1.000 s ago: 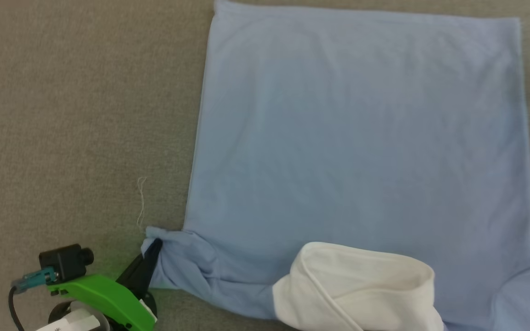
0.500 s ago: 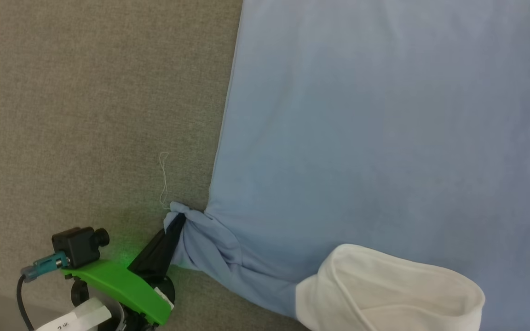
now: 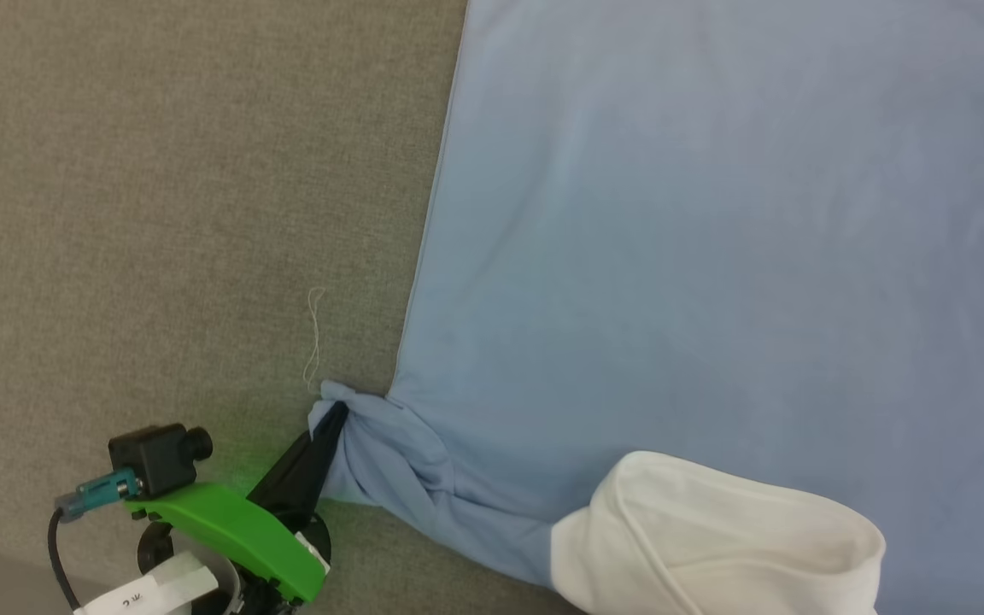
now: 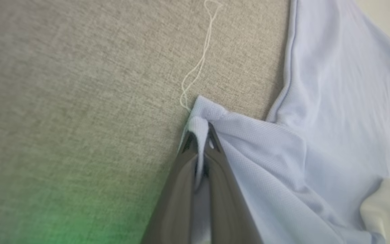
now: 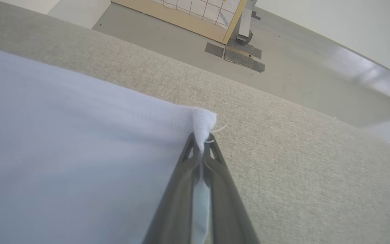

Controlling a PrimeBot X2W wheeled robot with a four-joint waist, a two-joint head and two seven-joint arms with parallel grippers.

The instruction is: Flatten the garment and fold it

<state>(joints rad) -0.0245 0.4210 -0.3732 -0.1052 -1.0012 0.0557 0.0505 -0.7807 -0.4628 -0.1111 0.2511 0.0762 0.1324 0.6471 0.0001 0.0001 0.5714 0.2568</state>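
Wrist views show the left gripper (image 4: 199,137) and right gripper (image 5: 201,144) each clamped on a thin shirt (image 3: 714,256) corner; uneven pulling could slip one free.

Grey-tan fabric surface (image 3: 159,213) w/ 1 light-blue garment (image 3: 714,256) spread on it; 1 loose white thread (image 3: 316,337) just beside garment's bunched sleeve.

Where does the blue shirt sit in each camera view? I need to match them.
Head view: the garment covers the right side; its bunched sleeve tip, lower left, is pinched by the left gripper.
Left wrist view: the garment spreads right; left gripper clamps the sleeve tip at centre.
Right wrist view: the garment fills the left; right gripper pinches a corner at centre.
Shared landmark: the grey woven surface beneath it.
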